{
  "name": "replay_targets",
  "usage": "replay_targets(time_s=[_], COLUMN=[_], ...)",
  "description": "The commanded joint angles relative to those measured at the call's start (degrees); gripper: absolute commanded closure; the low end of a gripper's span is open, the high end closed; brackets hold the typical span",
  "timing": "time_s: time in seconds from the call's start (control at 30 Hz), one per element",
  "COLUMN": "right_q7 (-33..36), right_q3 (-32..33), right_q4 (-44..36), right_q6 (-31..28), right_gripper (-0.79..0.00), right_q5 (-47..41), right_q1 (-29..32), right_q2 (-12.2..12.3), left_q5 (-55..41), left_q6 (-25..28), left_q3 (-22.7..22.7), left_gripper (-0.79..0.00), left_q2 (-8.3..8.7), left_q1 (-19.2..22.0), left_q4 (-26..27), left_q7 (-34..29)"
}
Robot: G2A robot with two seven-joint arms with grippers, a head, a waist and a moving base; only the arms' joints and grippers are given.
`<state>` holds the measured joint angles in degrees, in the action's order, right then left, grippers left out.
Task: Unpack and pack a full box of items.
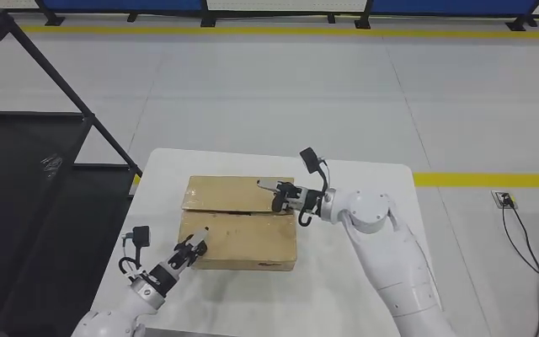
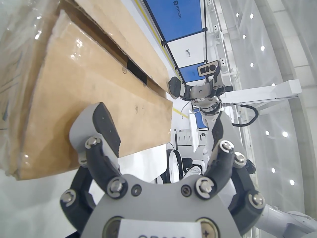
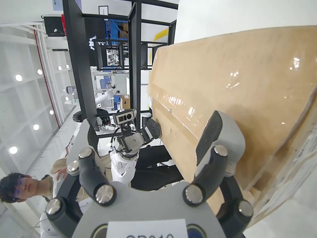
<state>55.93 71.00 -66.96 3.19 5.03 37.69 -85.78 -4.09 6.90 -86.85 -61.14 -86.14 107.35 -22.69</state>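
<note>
A brown cardboard box [image 1: 240, 223] wrapped in clear tape lies in the middle of the white table [image 1: 354, 278]. Its two top flaps are down, with a dark slit between them [image 2: 133, 68]. My left gripper [image 1: 192, 250] is at the box's near left corner, open, with one finger [image 2: 106, 127] against the edge of the near flap [image 2: 99, 87]. My right gripper [image 1: 282, 195] is over the right part of the far flap, open, with one finger [image 3: 213, 132] resting on the cardboard [image 3: 235, 75]. Each wrist view shows the other gripper at the box's opposite end.
A black metal frame with dark panels [image 1: 50, 168] stands close to the table's left side. Bare tabletop lies right of the box [image 1: 370, 181] and along the far edge. A yellow floor line [image 1: 472, 179] runs beyond the table's right edge.
</note>
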Motion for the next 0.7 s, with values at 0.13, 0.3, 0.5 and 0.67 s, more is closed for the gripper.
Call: replay_targets(time_s=[0.13,0.3,0.5,0.67], right_q7=[-0.67,-1.05,-1.01,-0.97], right_q3=[-0.51,-1.23,-1.84,-1.94], right_q4=[-0.86,-1.45,-1.29,-1.16], right_q6=[-1.16,-1.78,-2.71,-3.08], right_gripper=[-0.785,-0.785,-0.785,-0.785], right_q5=[-0.32,0.05,0.44,0.46], right_q1=[2.05,2.83,2.87,2.71], right_q2=[0.41,0.69,1.06,1.16], left_q5=[-1.08,-3.35,-8.59,-11.30], left_q6=[0.31,1.14,1.32,-0.44], left_q3=[-0.59,-3.57,-8.43,-10.74], left_gripper=[-0.785,-0.785,-0.785,-0.785], left_q2=[-0.12,-0.08,-0.06,0.13], left_q1=[-0.21,-1.16,-2.64,-2.35], left_q4=[0.10,-0.05,-2.61,-5.92], left_q7=[0.14,0.62,1.52,-1.20])
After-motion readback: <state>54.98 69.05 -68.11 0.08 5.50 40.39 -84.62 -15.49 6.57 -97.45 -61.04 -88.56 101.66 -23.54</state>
